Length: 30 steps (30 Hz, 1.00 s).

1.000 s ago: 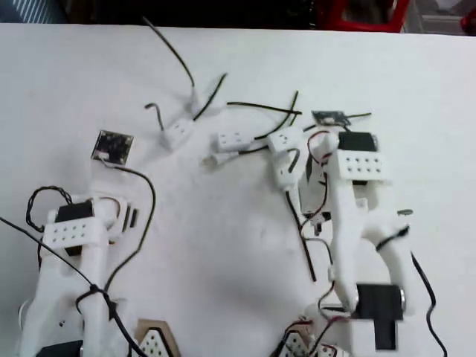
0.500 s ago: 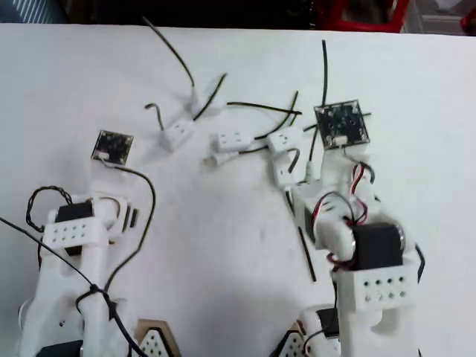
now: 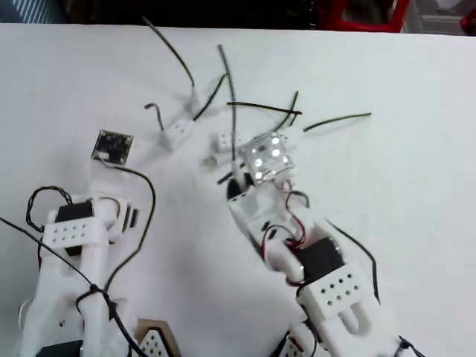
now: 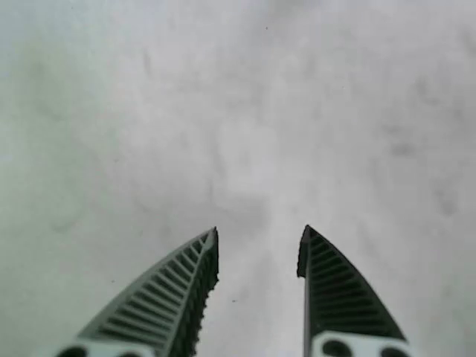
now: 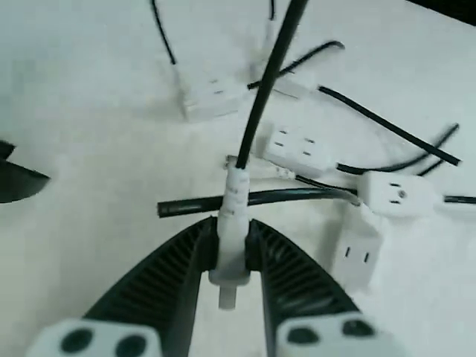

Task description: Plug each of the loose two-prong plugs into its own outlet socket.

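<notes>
Right tool (image 5: 232,229) tight around plug (image 5: 228,262).

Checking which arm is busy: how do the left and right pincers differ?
The left pincer is open; the right pincer is shut. The left pincer holds nothing; the right pincer grips a white plug with a black cord. Both are dark and hang over the white table.

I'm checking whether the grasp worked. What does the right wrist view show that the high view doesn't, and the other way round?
Right wrist view: the right gripper shut on a white plug, its black cord leading away. High view: the left arm at the table's near left, apart from the white outlet sockets; the right arm's lit wrist camera covers the grasp. Both: those sockets and loose black cords on the white table.
</notes>
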Each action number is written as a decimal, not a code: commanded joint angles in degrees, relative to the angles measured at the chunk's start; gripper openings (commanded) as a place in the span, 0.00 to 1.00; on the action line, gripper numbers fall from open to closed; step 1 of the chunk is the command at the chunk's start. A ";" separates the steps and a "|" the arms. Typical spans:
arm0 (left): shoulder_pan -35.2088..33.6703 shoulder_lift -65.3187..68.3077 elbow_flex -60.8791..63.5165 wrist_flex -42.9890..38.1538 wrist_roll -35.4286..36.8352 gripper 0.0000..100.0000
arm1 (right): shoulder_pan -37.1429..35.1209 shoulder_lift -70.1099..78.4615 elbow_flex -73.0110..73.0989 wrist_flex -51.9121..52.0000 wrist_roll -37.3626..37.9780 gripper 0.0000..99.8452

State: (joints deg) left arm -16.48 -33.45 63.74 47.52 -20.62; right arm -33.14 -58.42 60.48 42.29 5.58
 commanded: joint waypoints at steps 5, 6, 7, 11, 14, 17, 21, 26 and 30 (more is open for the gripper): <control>-0.40 -1.98 0.09 -0.88 0.18 0.19 | -5.58 -1.27 5.19 -8.48 -3.78 0.02; -0.31 -2.07 -0.18 -0.88 0.18 0.19 | -6.46 -1.27 5.63 -8.57 -5.45 0.02; -0.22 -2.07 -0.44 -0.97 0.26 0.19 | -7.69 -1.27 5.80 -8.57 -6.59 0.02; 1.10 -2.15 -3.25 -1.05 0.70 0.19 | -11.30 -1.27 5.98 -8.66 -7.30 0.02; 3.03 -2.15 -6.42 -0.35 2.46 0.19 | -12.26 -1.36 5.98 -8.66 -7.30 0.02; 4.97 -2.15 -11.16 3.08 7.21 0.19 | -12.26 -1.36 5.98 -8.57 -7.38 0.02; 9.80 -2.15 -17.32 10.37 8.70 0.19 | -12.26 -4.79 7.03 -8.48 -7.38 0.02; 16.75 -3.03 -18.73 13.01 8.79 0.18 | -12.18 -15.25 12.04 -8.48 -6.95 0.02; 20.53 -10.95 -17.93 14.77 11.78 0.19 | -12.18 -20.79 16.26 -8.48 -6.77 0.02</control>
State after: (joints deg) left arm 0.13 -35.56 48.00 60.44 -12.09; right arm -45.27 -75.21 75.87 34.99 -1.19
